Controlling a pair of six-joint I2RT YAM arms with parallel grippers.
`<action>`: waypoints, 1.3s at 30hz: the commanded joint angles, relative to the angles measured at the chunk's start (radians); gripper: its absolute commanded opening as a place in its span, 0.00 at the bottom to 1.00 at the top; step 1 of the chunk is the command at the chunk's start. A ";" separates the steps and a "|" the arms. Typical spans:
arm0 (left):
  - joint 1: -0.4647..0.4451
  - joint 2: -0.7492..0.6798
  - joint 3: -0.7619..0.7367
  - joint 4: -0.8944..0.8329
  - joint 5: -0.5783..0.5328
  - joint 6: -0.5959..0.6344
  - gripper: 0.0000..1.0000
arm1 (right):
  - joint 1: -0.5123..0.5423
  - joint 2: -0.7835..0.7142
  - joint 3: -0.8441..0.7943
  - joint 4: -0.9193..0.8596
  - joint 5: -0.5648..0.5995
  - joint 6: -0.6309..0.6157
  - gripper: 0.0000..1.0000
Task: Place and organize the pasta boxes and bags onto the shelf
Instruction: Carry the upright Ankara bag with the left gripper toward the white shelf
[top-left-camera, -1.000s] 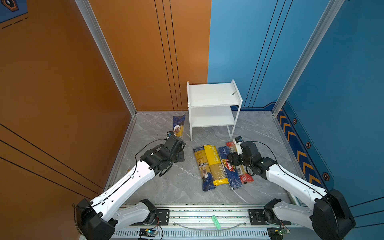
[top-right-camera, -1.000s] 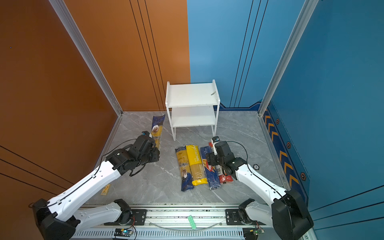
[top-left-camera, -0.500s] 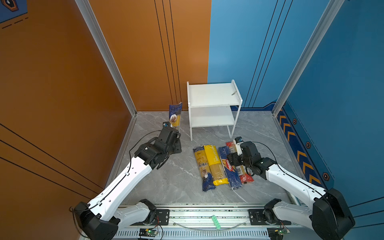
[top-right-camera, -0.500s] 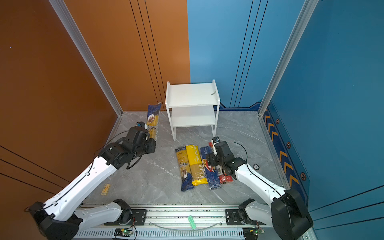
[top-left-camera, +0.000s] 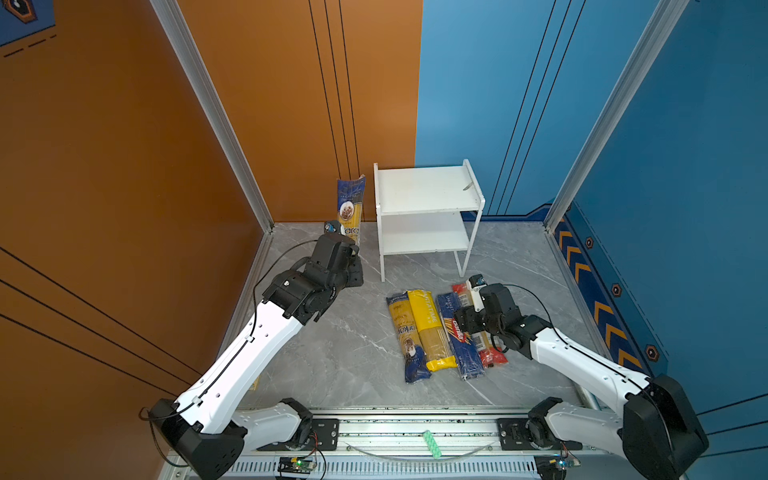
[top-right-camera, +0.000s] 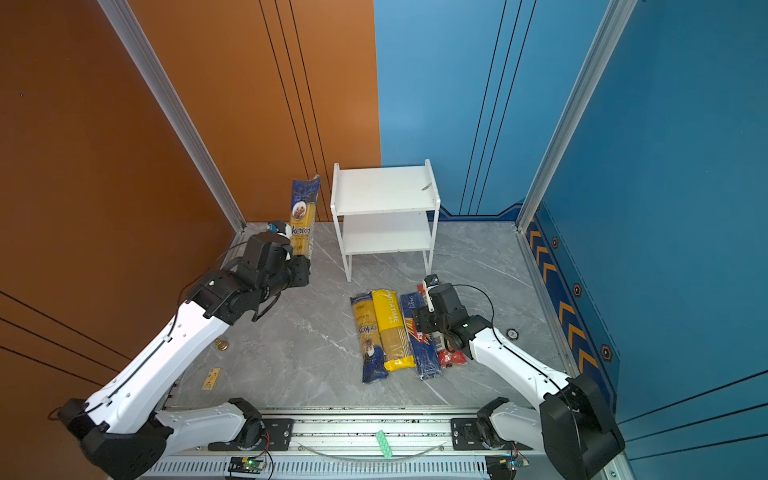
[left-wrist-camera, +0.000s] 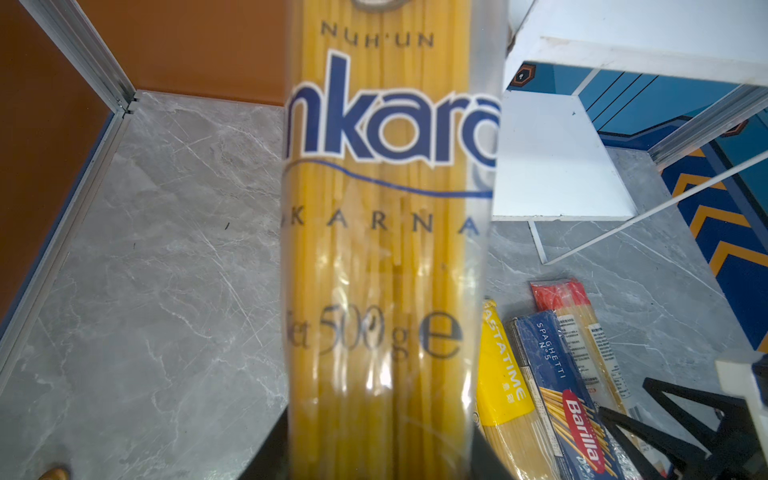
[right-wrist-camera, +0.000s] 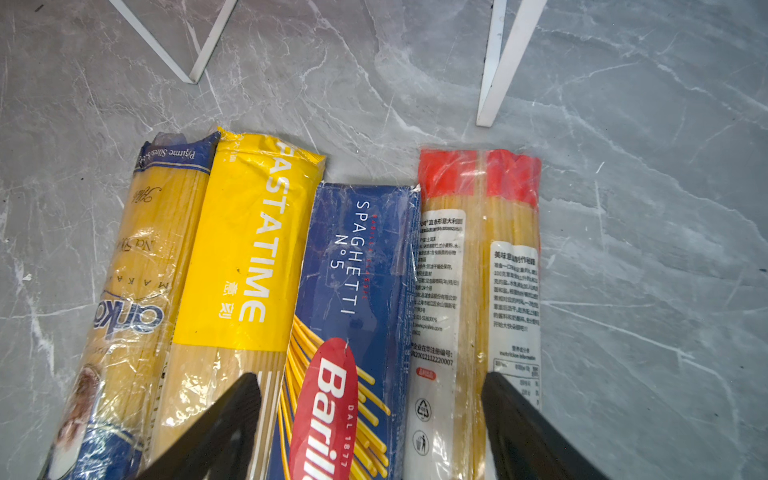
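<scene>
My left gripper is shut on a navy-and-yellow ankara pack, which stands upright just left of the white shelf. In the left wrist view this pack fills the middle, with the dark fingers on either side of it. Several more packs lie side by side on the floor in front of the shelf: another ankara, a yellow one, a Barilla and a clear one with red ends. My right gripper hangs open over the Barilla pack and the red-ended pack.
A small grey scrap lies on the shelf's top board. On the floor at the left are a brass knob and a yellow tag; a round black disc lies at the right. Orange and blue walls enclose the floor.
My left arm has raised the ankara pack and carried it toward the back wall, standing it more upright beside the shelf. The right arm has not moved.
</scene>
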 joint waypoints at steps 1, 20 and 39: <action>0.008 -0.010 0.089 0.180 -0.042 0.035 0.00 | 0.004 0.016 -0.006 -0.013 0.013 0.018 0.82; -0.027 0.158 0.344 0.254 0.006 0.079 0.00 | 0.002 0.034 0.036 -0.060 0.041 -0.007 0.82; -0.078 0.415 0.670 0.256 0.029 0.105 0.00 | -0.005 -0.042 -0.012 -0.068 0.036 0.000 0.83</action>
